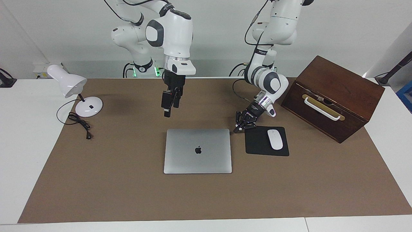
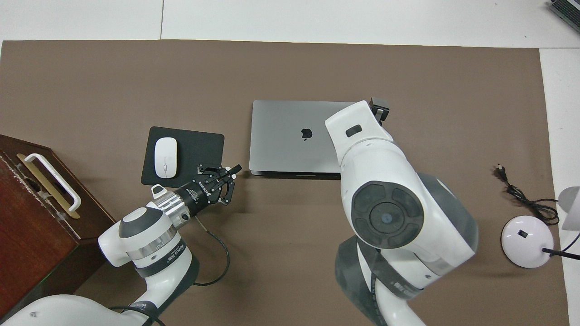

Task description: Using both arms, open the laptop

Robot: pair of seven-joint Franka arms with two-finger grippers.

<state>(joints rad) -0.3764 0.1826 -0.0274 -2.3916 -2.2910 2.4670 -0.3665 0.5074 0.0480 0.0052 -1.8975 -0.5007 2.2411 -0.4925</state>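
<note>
One flat, smooth metal laptop point(image 1: 197, 150)

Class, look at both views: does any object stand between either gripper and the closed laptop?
Nothing visible does. The left gripper, shut, sits low beside the laptop, with only bare brown mat between them. The right gripper hangs above the mat, short of the laptop.
</note>
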